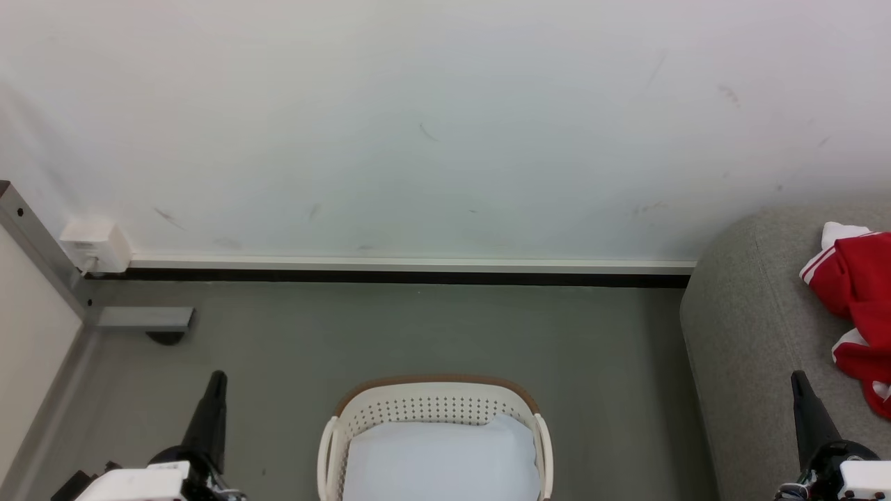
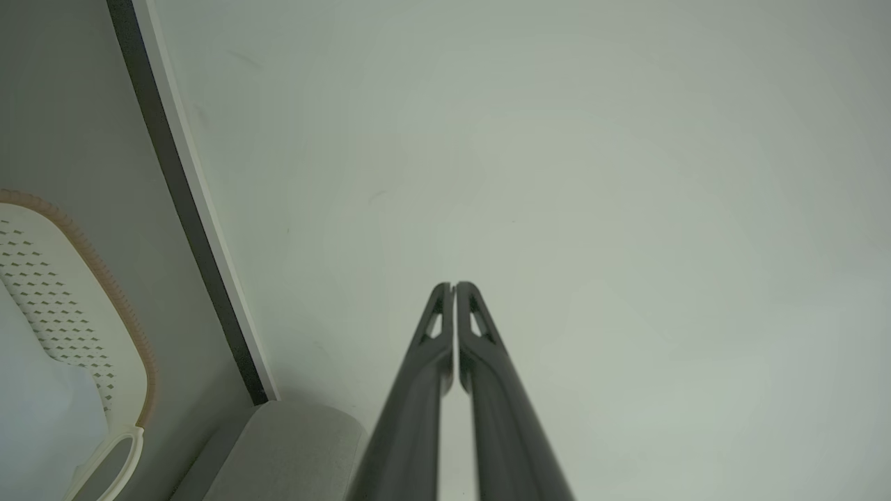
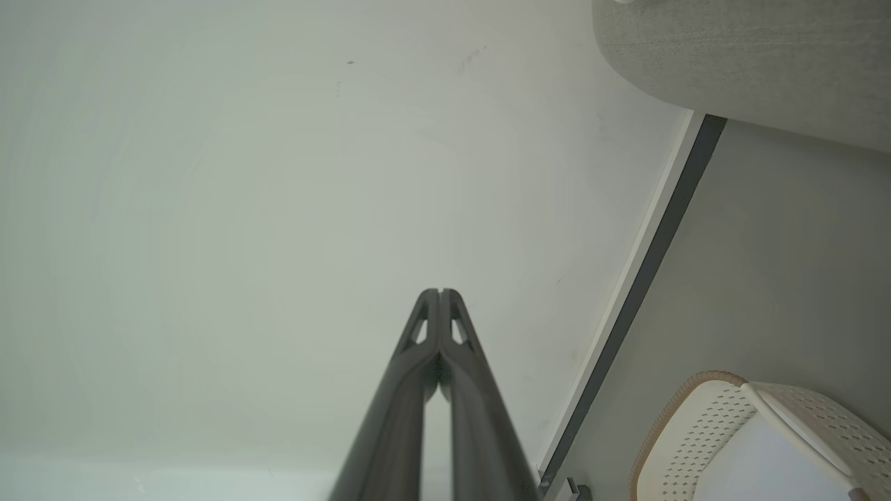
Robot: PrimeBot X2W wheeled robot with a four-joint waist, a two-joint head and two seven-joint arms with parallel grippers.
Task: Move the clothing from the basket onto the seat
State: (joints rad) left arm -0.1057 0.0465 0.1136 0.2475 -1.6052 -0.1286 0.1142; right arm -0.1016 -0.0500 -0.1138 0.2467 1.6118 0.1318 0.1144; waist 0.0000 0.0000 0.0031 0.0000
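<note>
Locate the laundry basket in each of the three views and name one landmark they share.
Head view: basket at bottom centre.
Left wrist view: basket at the left edge, lower half.
Right wrist view: basket in the lower right corner.
Shared landmark: the dark baseboard strip behind it.

red clothing [image 1: 860, 292], grey seat [image 1: 752, 327], cream basket [image 1: 431, 407]

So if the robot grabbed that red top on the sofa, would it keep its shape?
Probably not: the clothing lies crumpled in soft folds on the seat, so it would likely droop and hang. It looks thin, so probably light.
</note>
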